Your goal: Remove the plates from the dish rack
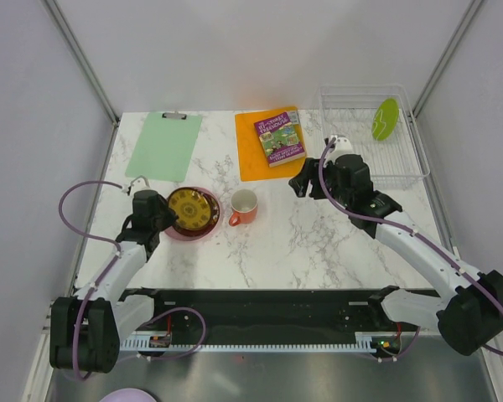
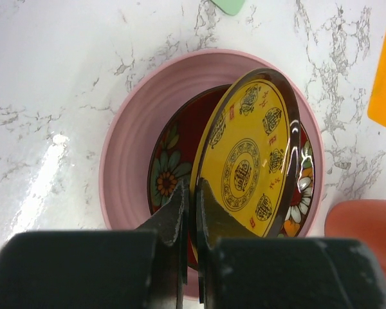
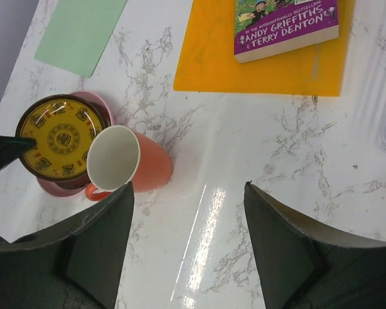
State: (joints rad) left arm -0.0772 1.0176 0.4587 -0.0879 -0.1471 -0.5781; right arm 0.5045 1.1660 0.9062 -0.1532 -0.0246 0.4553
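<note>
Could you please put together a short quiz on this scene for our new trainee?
1. True or false: the lime green plate is the only plate standing in the dish rack.
2. What does the left gripper pinch by the rim? A. a blue plate B. the brown-and-yellow plate C. a black plate
3. Fill in: the right gripper is ____, holding nothing.
Key: 1 true; 2 B; 3 open.

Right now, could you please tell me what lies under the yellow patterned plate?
The dark red flowered plate, nested in the pink plate. The yellow plate covers the dark red flowered plate's middle.
</note>
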